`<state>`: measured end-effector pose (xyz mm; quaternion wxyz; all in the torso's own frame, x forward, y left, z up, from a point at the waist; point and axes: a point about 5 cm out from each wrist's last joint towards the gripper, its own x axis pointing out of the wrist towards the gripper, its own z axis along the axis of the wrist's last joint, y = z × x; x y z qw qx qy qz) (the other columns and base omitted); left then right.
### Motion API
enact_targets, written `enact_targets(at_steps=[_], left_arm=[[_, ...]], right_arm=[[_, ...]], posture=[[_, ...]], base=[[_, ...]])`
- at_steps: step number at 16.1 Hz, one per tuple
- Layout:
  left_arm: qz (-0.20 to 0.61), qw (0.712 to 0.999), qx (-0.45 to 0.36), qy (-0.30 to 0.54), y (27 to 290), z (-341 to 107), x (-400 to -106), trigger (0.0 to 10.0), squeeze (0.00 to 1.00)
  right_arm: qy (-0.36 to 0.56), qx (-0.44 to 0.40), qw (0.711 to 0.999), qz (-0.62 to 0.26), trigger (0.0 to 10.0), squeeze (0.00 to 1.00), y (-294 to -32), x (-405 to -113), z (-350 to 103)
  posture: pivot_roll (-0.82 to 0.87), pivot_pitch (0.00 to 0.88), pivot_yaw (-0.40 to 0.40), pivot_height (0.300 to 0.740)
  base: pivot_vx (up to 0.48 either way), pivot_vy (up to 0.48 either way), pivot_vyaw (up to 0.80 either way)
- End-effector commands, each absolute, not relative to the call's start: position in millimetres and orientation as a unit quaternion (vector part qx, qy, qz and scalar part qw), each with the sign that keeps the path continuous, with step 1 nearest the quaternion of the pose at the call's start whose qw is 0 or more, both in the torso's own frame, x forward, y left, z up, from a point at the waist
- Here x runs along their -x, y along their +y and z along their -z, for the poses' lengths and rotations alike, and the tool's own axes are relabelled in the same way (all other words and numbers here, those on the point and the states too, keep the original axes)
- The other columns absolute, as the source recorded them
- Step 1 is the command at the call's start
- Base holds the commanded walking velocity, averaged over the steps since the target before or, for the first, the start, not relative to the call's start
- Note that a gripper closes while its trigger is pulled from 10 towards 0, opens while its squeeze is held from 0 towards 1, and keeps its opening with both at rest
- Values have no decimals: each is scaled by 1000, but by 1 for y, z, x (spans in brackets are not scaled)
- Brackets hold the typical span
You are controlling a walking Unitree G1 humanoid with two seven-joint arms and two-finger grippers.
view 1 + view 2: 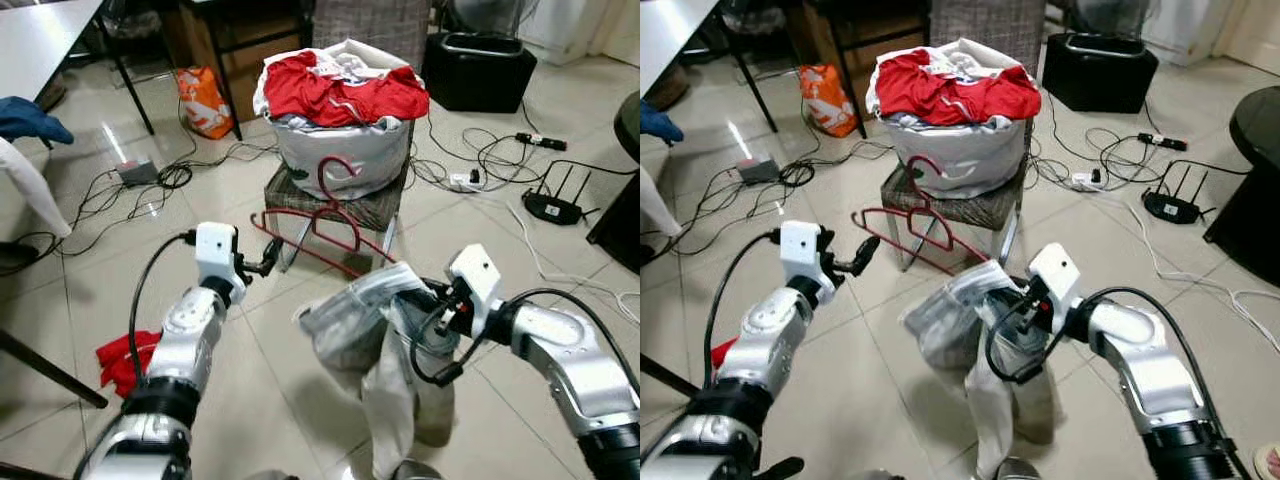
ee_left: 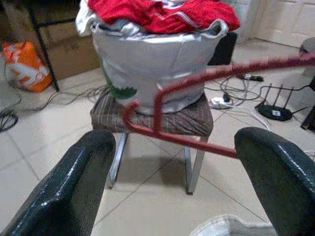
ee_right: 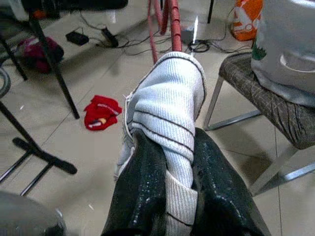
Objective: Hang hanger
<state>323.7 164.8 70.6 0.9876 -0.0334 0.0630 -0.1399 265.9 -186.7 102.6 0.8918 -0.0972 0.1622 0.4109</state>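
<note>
While the right gripper (image 3: 167, 162) is clamped shut on a fold of the grey-white garment (image 1: 385, 330), most of the cloth hangs free below it towards the tiled floor (image 1: 250, 400), and that loose weight is the first risk: a small pinch of knit can slide out of the fingers if the arm swings. At about twelve o'clock from the garment, the red hanger (image 1: 325, 225) hangs in the air in front of the small stool (image 1: 380, 205), its hook up in front of the white laundry bag (image 1: 345, 150) heaped with red clothes (image 1: 345, 85). In the right wrist view a red bar rises just beyond the gripped fold, so the garment may already be draped on or threaded over part of the hanger, though I cannot tell for sure.

The left gripper (image 1: 268, 262) hovers at roughly ten o'clock from the garment, fingers spread wide and holding nothing, with the hanger's lower bar crossing between them in its wrist view but apparently still beyond the tips. Closing too early would catch air or nudge the hanger loose, and it could then slide flat onto the floor, harder to pick up. A tug on the cloth could also pull the hanger along, or swing it into the bag. Cables (image 1: 130, 190) trail across the floor at nine o'clock, and a red rag (image 1: 125, 360) lies by the left arm; a step that way risks snagging a foot
</note>
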Motion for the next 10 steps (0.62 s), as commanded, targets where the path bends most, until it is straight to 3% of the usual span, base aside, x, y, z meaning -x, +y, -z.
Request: enact_targets(at_steps=[1, 5, 10], left_arm=[[160, 986, 13, 46, 170, -78, -328, 10000, 0], [175, 984, 4, 24, 175, -86, -334, 10000, 0], [154, 987, -5, 44, 180, -79, -335, 10000, 0]], right_arm=[[140, 118, 887, -425, 10000, 0, -188, -267, -114], [159, 141, 884, -417, 10000, 0, -200, -266, -112], [129, 141, 925, -330, 10000, 0, -205, -284, -109]], posture=[[-201, 0, 112, 740], [-213, 0, 116, 740], [-209, 0, 117, 740]], base=[[0, 0, 0], [0, 0, 0], [0, 0, 0]])
